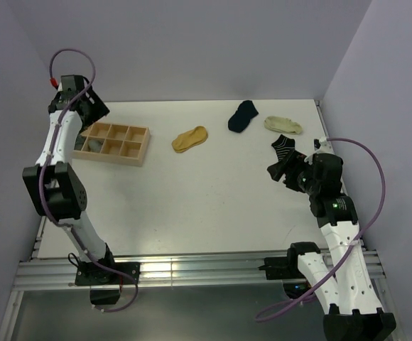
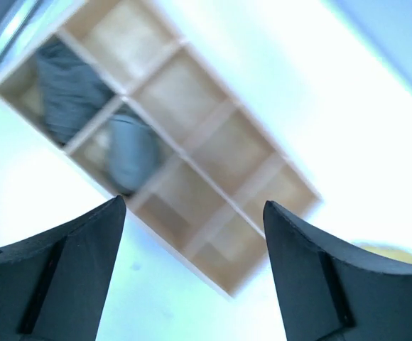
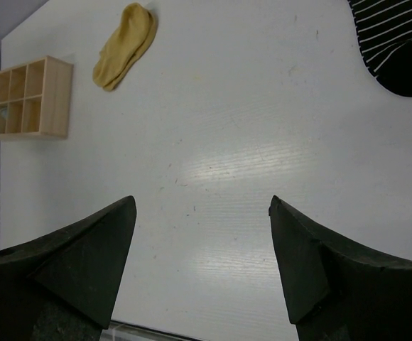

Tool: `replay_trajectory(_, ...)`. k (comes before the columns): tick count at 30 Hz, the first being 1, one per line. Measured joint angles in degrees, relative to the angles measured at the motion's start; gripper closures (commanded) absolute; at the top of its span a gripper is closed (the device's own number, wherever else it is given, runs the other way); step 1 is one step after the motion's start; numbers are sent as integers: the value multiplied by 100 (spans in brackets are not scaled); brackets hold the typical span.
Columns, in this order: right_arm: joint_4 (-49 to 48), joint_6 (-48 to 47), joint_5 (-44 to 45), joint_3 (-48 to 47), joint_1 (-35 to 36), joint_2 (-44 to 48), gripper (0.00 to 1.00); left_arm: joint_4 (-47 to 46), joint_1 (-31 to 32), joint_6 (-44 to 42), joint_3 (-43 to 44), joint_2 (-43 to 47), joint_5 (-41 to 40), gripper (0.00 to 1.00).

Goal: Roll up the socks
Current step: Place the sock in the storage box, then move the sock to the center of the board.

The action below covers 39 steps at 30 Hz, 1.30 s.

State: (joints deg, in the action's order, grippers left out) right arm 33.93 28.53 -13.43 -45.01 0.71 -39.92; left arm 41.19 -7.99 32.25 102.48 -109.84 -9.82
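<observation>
Bright even light; left wrist view overexposed, bluish; its socks point(image 2: 69, 89) blurred.

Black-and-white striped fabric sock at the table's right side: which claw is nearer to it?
Right. The right claw hovers just beside the black-and-white striped sock, on its near side; the left claw is far across the table, above the wooden compartment box.

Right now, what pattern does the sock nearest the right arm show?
Black fabric sock, thin white stripes; right wrist view shows it best.
</observation>
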Motion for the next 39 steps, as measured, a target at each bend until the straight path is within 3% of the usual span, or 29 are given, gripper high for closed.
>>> replay_trajectory(2,7,-11,-72,-17,0,17,17,-205,221,-35,-278,516,96,7)
replay_trajectory(7,35,-13,-179,-107,0,-28,18,-1340,1274,-190,-1311,1558,625,8)
replay_trajectory(11,46,-11,-267,-140,0,-111,19,-2273,2273,-319,-1759,1458,1069,10)
replay_trajectory(14,90,-13,-284,-140,0,-146,19,-2776,2675,-330,-1770,994,1333,10)
replay_trajectory(23,179,-11,-293,-138,0,-107,21,-3484,3276,-420,-1001,-949,1360,11)
replay_trajectory(29,251,-13,-291,-120,0,4,21,-3526,3375,-389,-782,-1757,1342,11)
replay_trajectory(35,299,-33,-313,-7,0,15,21,-3744,3394,-269,-901,-1884,1290,11)
replay_trajectory(39,302,-50,-372,42,0,-17,23,-4059,3576,-9,-1729,-1390,1209,11)
